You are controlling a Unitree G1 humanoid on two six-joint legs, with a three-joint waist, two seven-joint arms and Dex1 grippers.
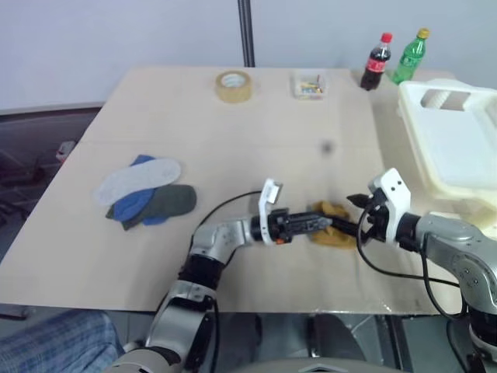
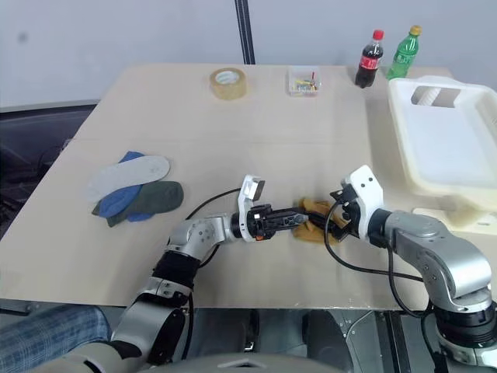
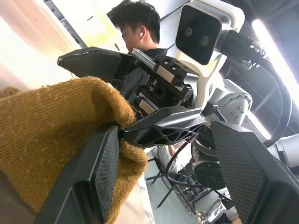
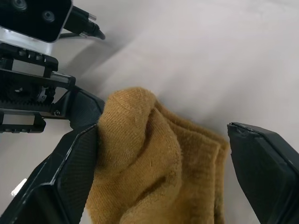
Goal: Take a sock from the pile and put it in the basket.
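A mustard sock (image 1: 332,233) lies bunched on the table near the front edge, between my two grippers. My left gripper (image 1: 322,224) reaches it from the left with its jaws apart, and the sock (image 3: 56,130) bunches against one finger. From the right, my right gripper (image 1: 345,216) is open and straddles the sock (image 4: 154,163), one finger on each side. The pile (image 1: 144,190) of blue, dark grey and pale socks sits at the table's left. The cream basket (image 1: 458,148) stands at the right edge.
At the back of the table stand a tape roll (image 1: 234,85), a small clear box (image 1: 308,84), a cola bottle (image 1: 377,62) and a green bottle (image 1: 409,56). A person (image 3: 140,28) appears behind the arms in the left wrist view.
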